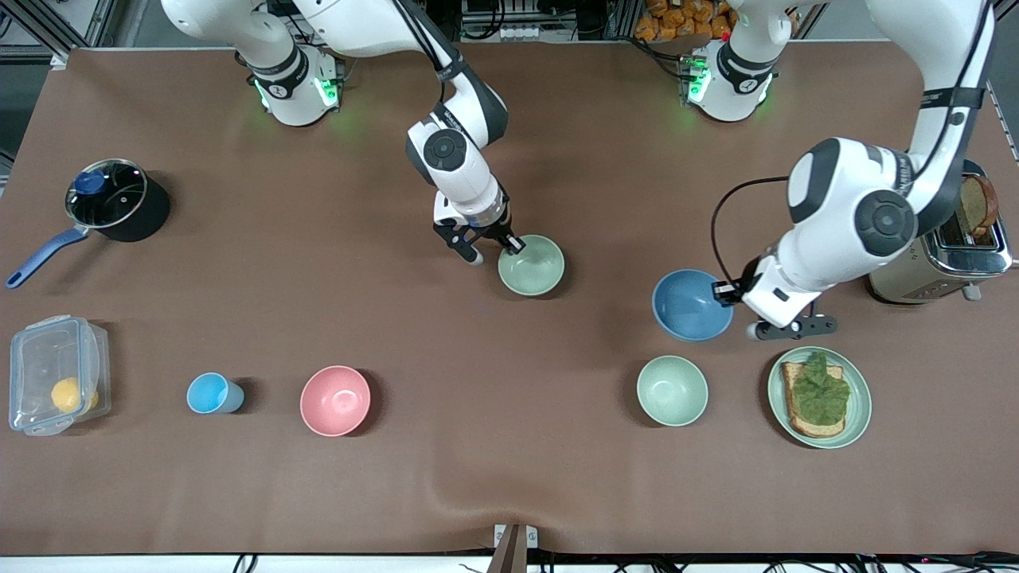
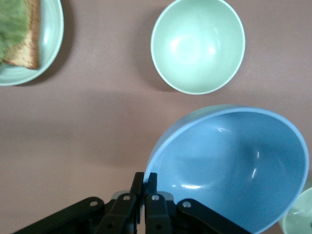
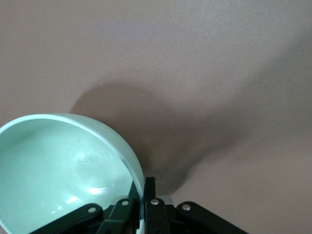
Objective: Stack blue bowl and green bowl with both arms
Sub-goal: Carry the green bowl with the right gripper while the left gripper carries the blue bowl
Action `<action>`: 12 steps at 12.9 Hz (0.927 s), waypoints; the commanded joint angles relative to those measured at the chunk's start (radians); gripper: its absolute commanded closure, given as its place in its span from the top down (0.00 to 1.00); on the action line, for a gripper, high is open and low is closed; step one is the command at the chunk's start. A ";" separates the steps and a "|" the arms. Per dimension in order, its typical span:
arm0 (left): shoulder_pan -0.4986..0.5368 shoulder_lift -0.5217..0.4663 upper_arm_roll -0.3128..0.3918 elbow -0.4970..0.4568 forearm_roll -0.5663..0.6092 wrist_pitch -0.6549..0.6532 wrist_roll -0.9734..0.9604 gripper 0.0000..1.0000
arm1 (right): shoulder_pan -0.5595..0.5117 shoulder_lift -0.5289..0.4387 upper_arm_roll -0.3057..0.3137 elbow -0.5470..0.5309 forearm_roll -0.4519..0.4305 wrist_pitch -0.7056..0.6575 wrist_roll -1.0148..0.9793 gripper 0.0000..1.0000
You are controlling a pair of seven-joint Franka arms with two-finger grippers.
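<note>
Both bowls gripped by the rim, apart.
Right gripper (image 1: 495, 248) is pinching green bowl (image 1: 532, 266); left gripper (image 1: 731, 293) is pinching blue bowl (image 1: 691, 305), which lies toward the left arm's end from green bowl.

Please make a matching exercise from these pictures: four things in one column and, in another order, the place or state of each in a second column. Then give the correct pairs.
Things:
1. blue bowl
2. green bowl
3. pink bowl
4. toast with greens

Places or states:
A. lies on the pale-green plate
B. rim gripped by the right pincer
C. stands alone beside the light-blue cup
D. rim gripped by the left pincer

Pairs: 1-D, 2-B, 3-C, 4-A
</note>
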 commanded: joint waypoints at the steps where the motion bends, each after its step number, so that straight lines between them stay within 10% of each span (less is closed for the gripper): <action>1: -0.041 0.023 0.001 0.030 -0.003 -0.017 -0.080 0.00 | 0.022 0.021 -0.013 0.022 0.019 0.011 0.026 0.12; 3: -0.049 0.027 0.001 0.030 0.006 -0.011 -0.090 0.00 | 0.012 0.019 -0.013 0.022 0.019 0.002 0.027 0.98; 12: -0.098 0.027 0.001 0.044 0.003 -0.012 -0.151 0.00 | -0.128 -0.059 -0.021 0.212 0.019 -0.479 0.086 1.00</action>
